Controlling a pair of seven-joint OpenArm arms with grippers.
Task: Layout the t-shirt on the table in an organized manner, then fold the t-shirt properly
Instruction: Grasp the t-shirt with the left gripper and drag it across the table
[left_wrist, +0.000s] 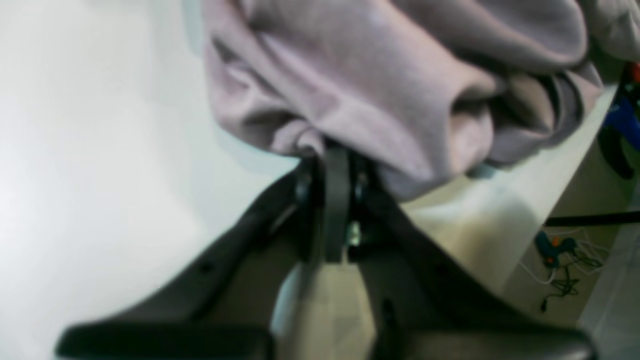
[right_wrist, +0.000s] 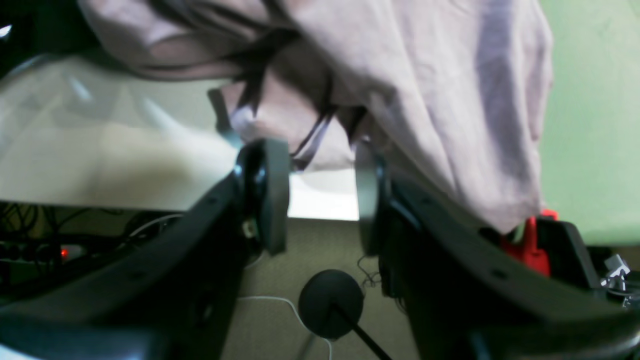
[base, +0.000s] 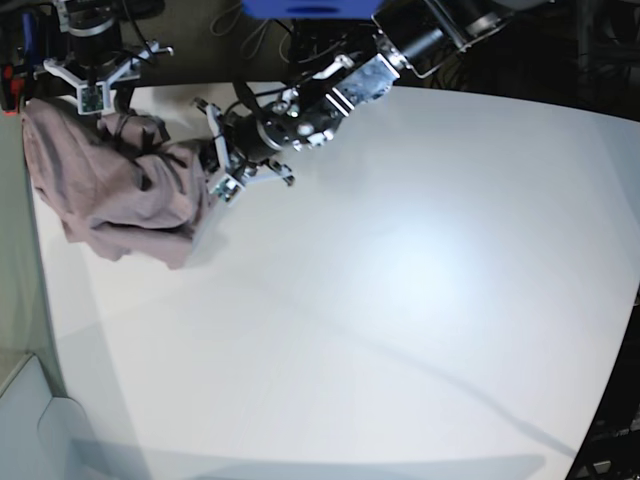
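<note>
Bunching at the table's (base: 400, 300) corner, the t-shirt (base: 110, 190) sits pinched in the left gripper (left_wrist: 334, 150).

Your base camera looks down from high over the bench (base: 400, 300), while both wrist cameras peer close past their tools at the t-shirt (base: 110, 190) bunched at its ten o'clock corner, shared by all views.
</note>
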